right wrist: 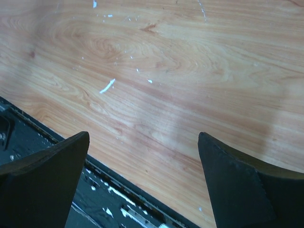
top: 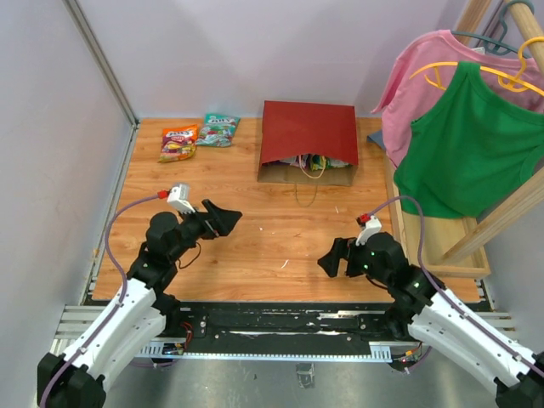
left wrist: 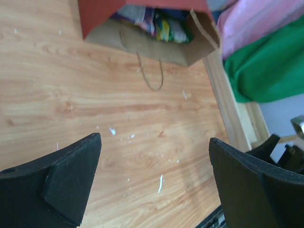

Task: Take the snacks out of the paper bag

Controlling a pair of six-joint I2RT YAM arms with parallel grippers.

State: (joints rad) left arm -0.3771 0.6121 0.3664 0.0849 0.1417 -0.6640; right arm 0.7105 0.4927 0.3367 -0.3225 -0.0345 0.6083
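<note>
The dark red paper bag (top: pixel 308 134) lies on its side at the back of the wooden table, mouth toward me, with colourful snack packets (top: pixel 311 161) showing in the opening and a thin handle (top: pixel 306 191) trailing out. It also shows in the left wrist view (left wrist: pixel 142 9), with packets (left wrist: pixel 159 23) in its mouth. An orange packet (top: pixel 178 142) and a teal packet (top: pixel 218 129) lie on the table left of the bag. My left gripper (top: pixel 223 218) is open and empty over the near left. My right gripper (top: pixel 330 259) is open and empty near the front edge.
A pink shirt (top: pixel 425 76) and a green shirt (top: pixel 472 144) hang on a wooden rack (top: pixel 501 212) at the right, close to the bag. A grey wall panel (top: pixel 51 127) borders the left. A black rail (top: pixel 289 323) runs along the table's front edge.
</note>
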